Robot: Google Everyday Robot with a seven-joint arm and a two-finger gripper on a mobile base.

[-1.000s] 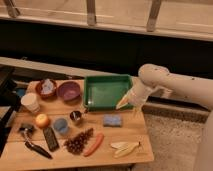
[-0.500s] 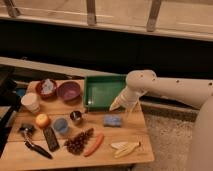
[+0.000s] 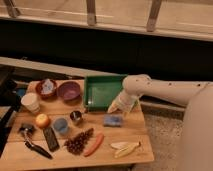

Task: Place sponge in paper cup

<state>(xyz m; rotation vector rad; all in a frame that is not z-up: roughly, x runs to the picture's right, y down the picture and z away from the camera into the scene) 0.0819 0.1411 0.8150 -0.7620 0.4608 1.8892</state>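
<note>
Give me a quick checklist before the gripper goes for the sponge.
1. Sponge lies flat and uncovered on the table: ok.
2. Gripper is close above the sponge's far edge: ok.
3. Sponge is in the gripper: not ok, it lies on the table.
4. Paper cup stands upright: ok.
5. Paper cup is empty: cannot tell.
6. Low path to the paper cup is free: not ok, the metal cup stands between.
</note>
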